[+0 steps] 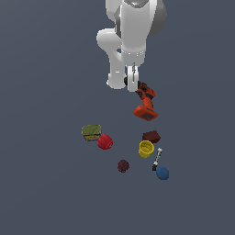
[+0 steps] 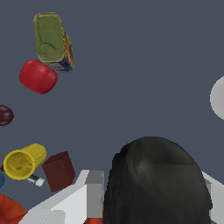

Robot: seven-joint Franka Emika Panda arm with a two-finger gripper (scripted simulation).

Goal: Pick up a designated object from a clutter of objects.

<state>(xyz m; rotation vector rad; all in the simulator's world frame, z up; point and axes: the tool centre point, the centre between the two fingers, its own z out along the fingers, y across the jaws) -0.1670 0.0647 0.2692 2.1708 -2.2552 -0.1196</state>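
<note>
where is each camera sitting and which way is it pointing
Exterior view: off the arm, high up, looking steeply down on the floor; shows the white arm, the gripper and the drill it holds.
Wrist view: on the wrist, looking down past the drill's black nose; grey-white fingers flank it.
Both show the drill, green box, red ball, yellow cup and brown block.

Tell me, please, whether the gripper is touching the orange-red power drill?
Touching: in the exterior view the gripper meets the black nose of the power drill; the wrist view shows its fingers against that nose.
</note>
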